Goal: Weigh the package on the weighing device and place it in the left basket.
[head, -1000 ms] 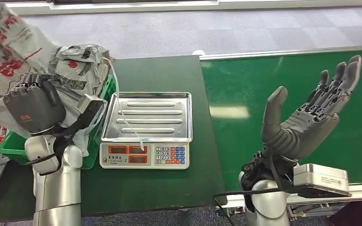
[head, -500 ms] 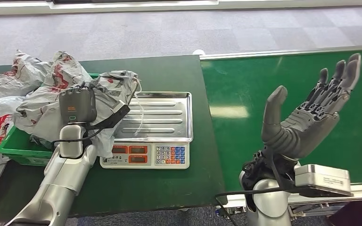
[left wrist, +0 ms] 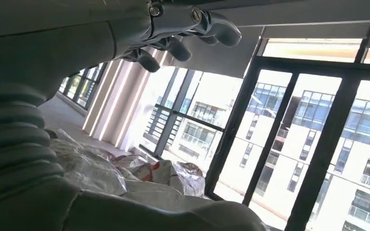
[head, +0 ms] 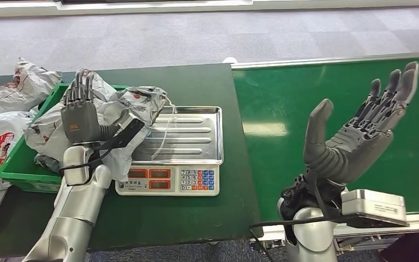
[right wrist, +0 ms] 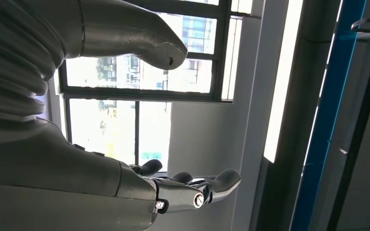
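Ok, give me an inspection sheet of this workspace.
Surface: dark green table, green belt alongside.
Job's things: scale, tray bare but for an overhanging bag edge; basket heaped with bags.
Clutter: more bags outside the basket.
Hands: left hand open above the heap; right hand open, raised over the belt.
Cables: black cable at the right wrist.
Surroundings: grey floor, windows.

One scale (head: 169, 150); one basket (head: 16, 173); several packages (head: 117, 109)
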